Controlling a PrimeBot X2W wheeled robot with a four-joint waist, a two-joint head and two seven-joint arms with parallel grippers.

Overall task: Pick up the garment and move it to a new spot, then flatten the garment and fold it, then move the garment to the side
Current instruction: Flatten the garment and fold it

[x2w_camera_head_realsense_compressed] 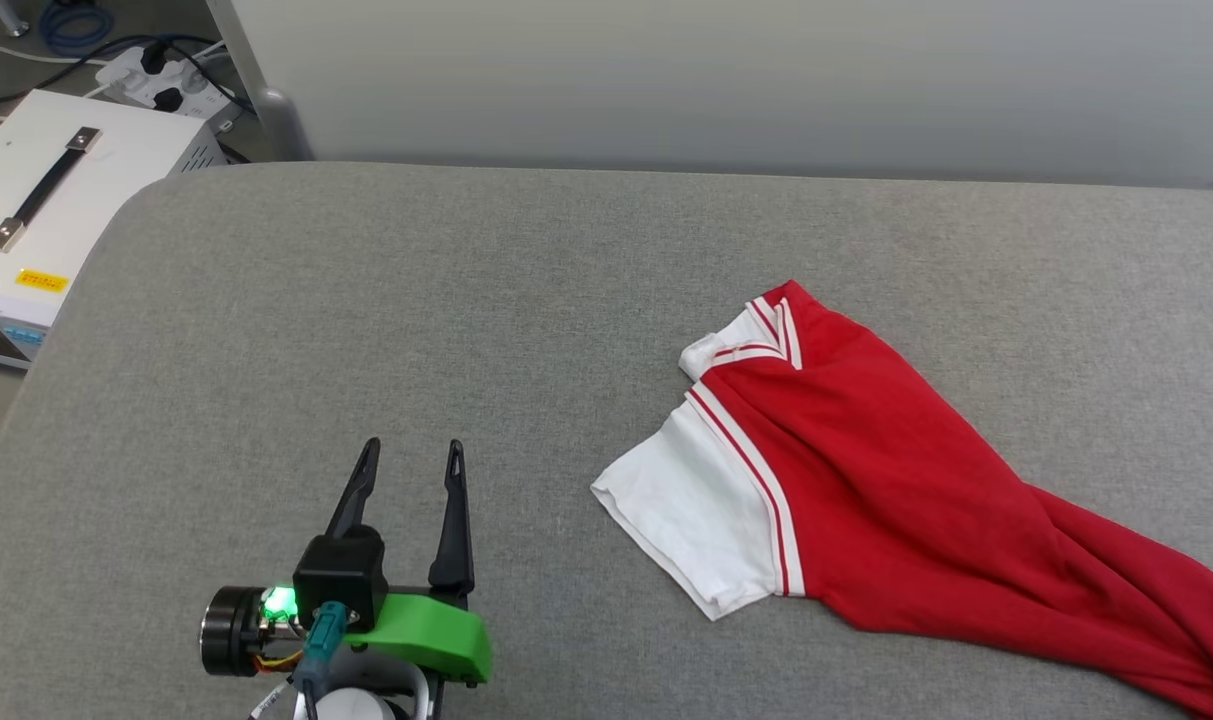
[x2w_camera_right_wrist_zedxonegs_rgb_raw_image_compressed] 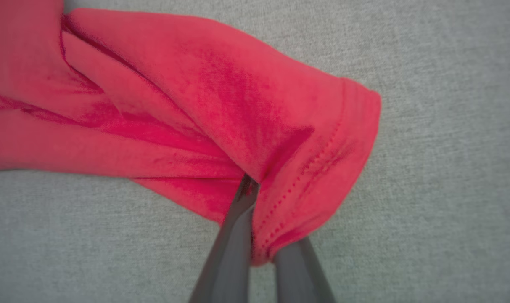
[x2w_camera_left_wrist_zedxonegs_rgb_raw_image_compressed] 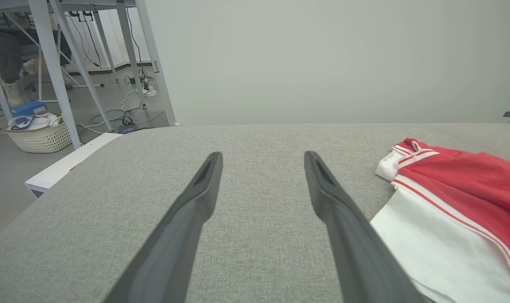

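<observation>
Clamping the garment point(x2w_camera_right_wrist_zedxonegs_rgb_raw_image_compressed: 196, 105) — right end effector point(x2w_camera_right_wrist_zedxonegs_rgb_raw_image_compressed: 255, 185); left end effector point(x2w_camera_head_realsense_compressed: 411, 450) gapes, empty.

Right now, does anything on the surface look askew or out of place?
The T-shirt lies askew: its red body is bunched into folds and drawn out toward the right pincer, which is shut on the hem. One white sleeve lies flat. The left pincer hangs open above grey padding, apart from the shirt. No damage shows.
</observation>
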